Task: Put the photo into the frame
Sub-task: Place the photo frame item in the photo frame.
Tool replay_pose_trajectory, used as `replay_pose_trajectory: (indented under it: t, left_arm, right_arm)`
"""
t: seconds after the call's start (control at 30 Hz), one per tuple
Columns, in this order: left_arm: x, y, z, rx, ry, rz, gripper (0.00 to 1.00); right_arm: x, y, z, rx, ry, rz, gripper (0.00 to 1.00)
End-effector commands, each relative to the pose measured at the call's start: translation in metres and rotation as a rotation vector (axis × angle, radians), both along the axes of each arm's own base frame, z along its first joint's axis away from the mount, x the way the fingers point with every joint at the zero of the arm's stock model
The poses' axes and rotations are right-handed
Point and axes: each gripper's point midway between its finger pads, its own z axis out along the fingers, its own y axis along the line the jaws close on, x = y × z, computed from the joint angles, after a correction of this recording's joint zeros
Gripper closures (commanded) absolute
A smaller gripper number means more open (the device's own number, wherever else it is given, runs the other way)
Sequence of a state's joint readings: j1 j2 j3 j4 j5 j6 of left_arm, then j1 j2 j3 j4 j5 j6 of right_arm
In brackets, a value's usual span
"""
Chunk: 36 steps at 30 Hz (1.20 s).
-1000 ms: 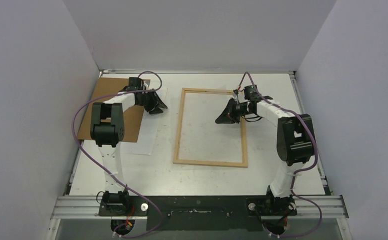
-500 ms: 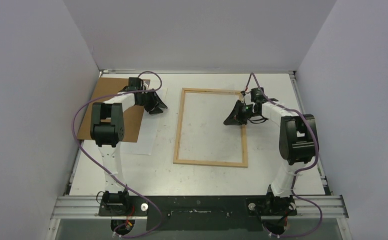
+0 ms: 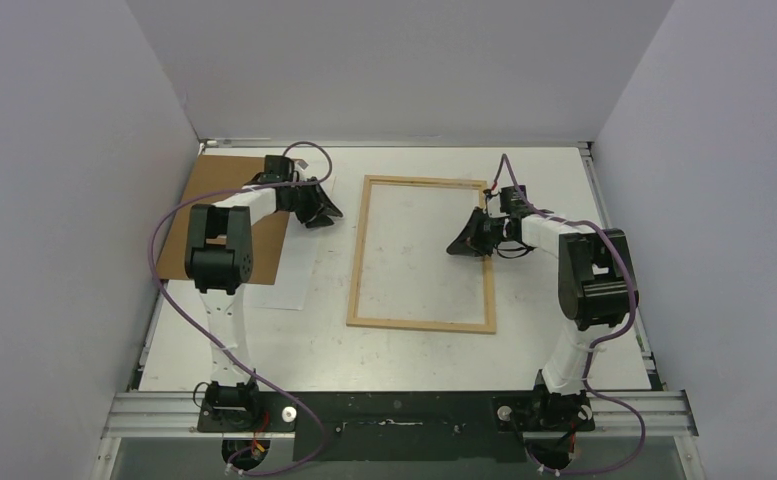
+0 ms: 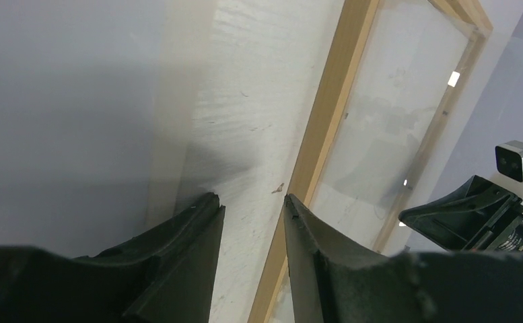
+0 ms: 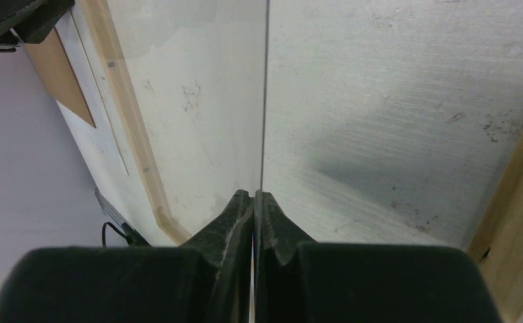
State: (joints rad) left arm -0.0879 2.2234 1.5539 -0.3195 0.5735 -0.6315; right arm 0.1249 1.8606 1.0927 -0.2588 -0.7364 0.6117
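Observation:
The frame [image 3: 362, 250], of thin light wood strips, lies flat mid-table. The photo [image 3: 299, 270] lies white side up to its left, partly under the brown backing panel [image 3: 214, 205]. My left gripper [image 3: 324, 210] is open and empty over the photo's far right corner. In the left wrist view the gripper [image 4: 250, 202] has bare table between its fingers, and the frame's left strip [image 4: 326, 134] is just beside it. My right gripper [image 3: 459, 243] is inside the frame near its right strip. In the right wrist view it [image 5: 254, 195] is shut on a thin clear pane [image 5: 265, 101] seen edge-on.
White walls enclose the table at the back and on both sides. In the right wrist view the frame's strips [image 5: 127, 114] and the brown panel [image 5: 60, 81] show beyond the pane. The black rail with the arm bases [image 3: 394, 412] runs along the near edge.
My right gripper has moved right, toward the frame's right strip, and its wrist has dropped lower. My left gripper has shifted slightly right.

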Motion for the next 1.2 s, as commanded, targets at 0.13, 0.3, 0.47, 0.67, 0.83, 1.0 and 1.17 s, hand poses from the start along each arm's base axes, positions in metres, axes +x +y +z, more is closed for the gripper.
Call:
replay_pose_trajectory:
  t: [0.13,0.3,0.47,0.67,0.83,1.0,1.17]
  left_arm:
    - [-0.029,-0.024,-0.047,0.056,0.082,-0.082,0.58]
    - [-0.029,-0.032,-0.046,0.063,0.065,-0.109,0.54]
    - [-0.032,-0.034,-0.052,0.086,0.085,-0.124,0.53]
    - [-0.032,-0.035,-0.055,0.092,0.092,-0.128,0.53]
    - [-0.031,-0.035,-0.055,0.092,0.094,-0.129,0.53]
    - [-0.030,-0.037,-0.055,0.091,0.094,-0.131,0.54]
    - [-0.029,-0.038,-0.057,0.093,0.099,-0.132,0.55]
  right_arm:
    - [0.020,-0.009,0.029,-0.065,-0.167,0.025,1.00]
    - [0.015,-0.013,0.036,-0.075,-0.189,0.035,1.00]
    - [0.012,-0.007,0.047,-0.056,-0.229,0.073,1.00]
    - [0.007,0.001,0.052,-0.030,-0.247,0.106,1.00]
    - [0.008,0.002,0.057,-0.024,-0.264,0.105,1.00]
    - [0.004,0.003,0.066,-0.013,-0.290,0.119,1.00]
    - [0.010,0.001,0.065,-0.020,-0.296,0.088,1.00]
